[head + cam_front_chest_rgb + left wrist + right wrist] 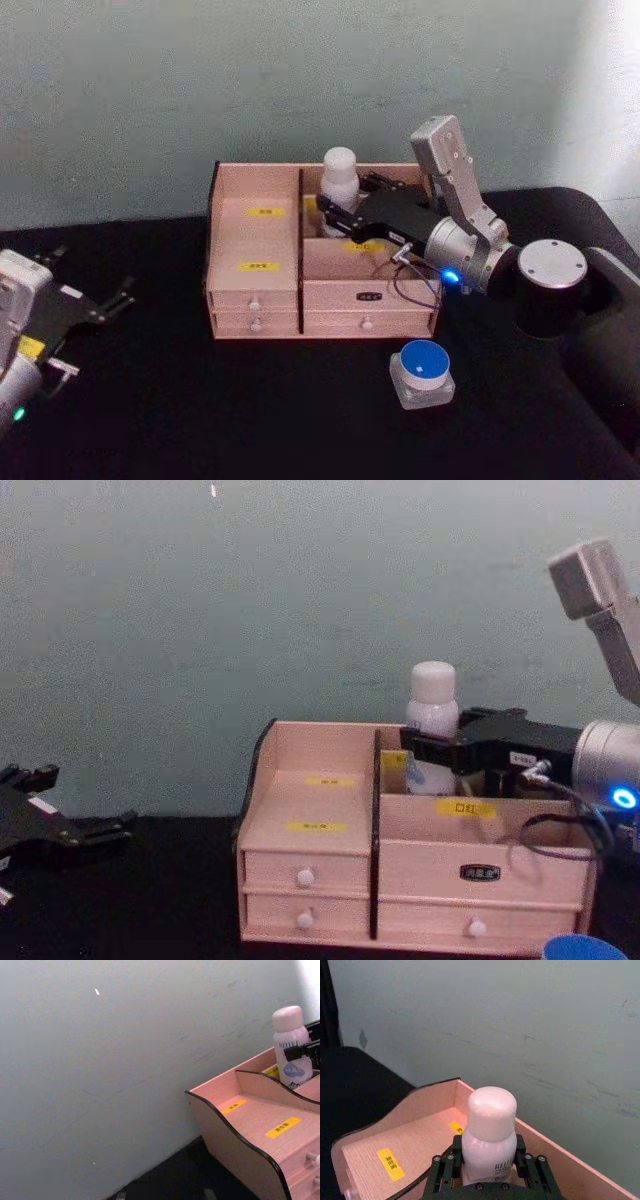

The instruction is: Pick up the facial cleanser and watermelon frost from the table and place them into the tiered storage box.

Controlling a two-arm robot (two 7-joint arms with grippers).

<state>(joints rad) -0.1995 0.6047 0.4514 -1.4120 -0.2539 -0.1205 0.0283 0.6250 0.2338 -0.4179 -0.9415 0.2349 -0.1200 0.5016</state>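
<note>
Blue-capped watermelon frost sits at 5 o'clock of the tiered storage box, in whose 1 o'clock rear compartment the right gripper clenches the upright facial cleanser, so letting go there looks next, while the left gripper idles at 8 o'clock, jaws spread.

Pale pink wood grain, dark edges, yellow labels, white knobs and one small black tag on the box. Inside it toward one o'clock, a white bottle with a faintly pink cap, grey lettering and a blue emblem, clasped by the black right gripper on a silver arm with a blue light. At four o'clock from the box, a jar with a bright blue lid over a clear base, on black cloth before a plain pale grey-green wall.
</note>
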